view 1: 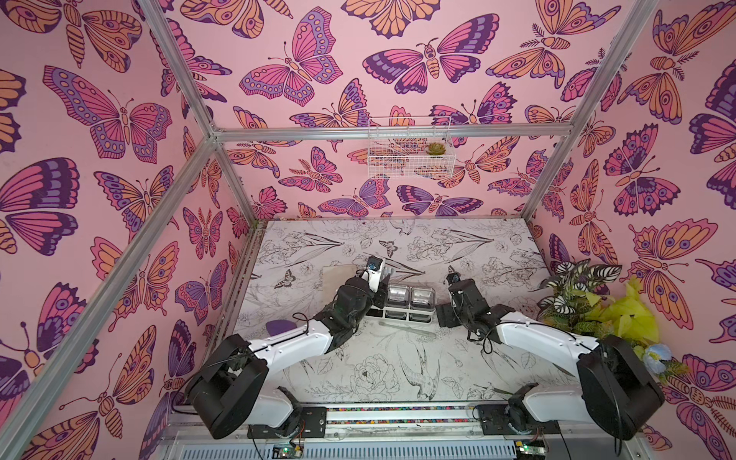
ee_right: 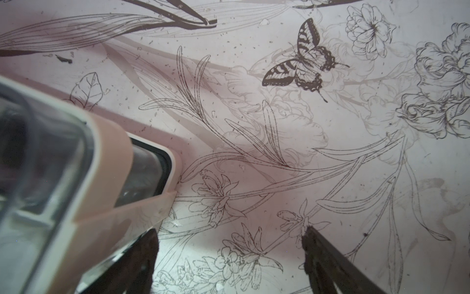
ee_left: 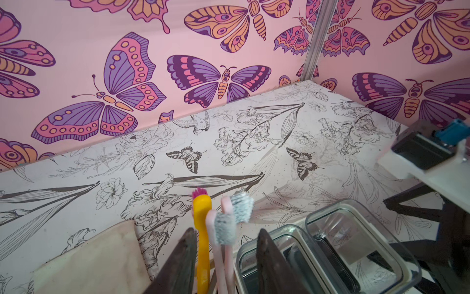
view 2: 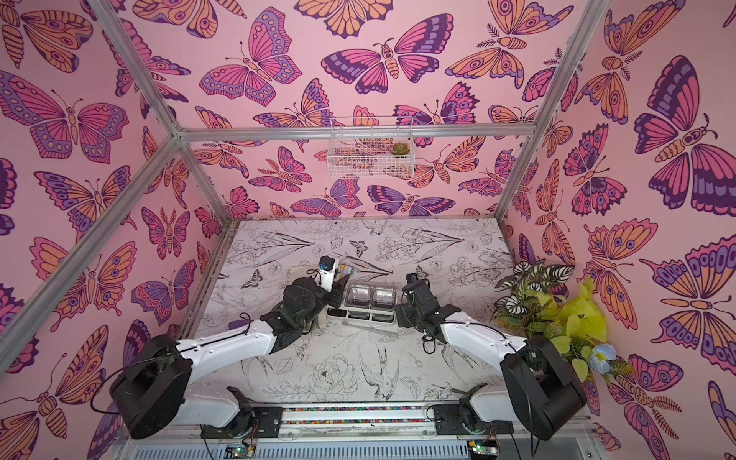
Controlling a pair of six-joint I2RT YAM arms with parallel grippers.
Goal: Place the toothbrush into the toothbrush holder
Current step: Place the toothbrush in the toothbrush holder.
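The toothbrush holder (view 1: 388,316) (view 2: 368,318) is a white caddy with two clear square cups (ee_left: 338,229), standing mid-table. Three toothbrushes stand upright in its left, slotted end: a yellow one (ee_left: 202,229) and two pink ones (ee_left: 216,244) with grey bristles. My left gripper (ee_left: 226,230) (view 1: 380,286) hovers over that end, open, with the brush stems between its fingers and a gap on the cup side. My right gripper (ee_right: 230,229) (view 1: 448,314) stands open just right of the holder's end wall (ee_right: 101,165), with nothing between its fingers.
A clear slender stick (view 1: 410,328) lies on the table in front of the holder. A beige square pad (view 1: 338,278) sits left of the holder, a purple item (view 1: 280,327) by the left arm. Leafy plants (view 1: 577,294) crowd the right edge. A white wire basket (view 1: 410,151) hangs on the back wall.
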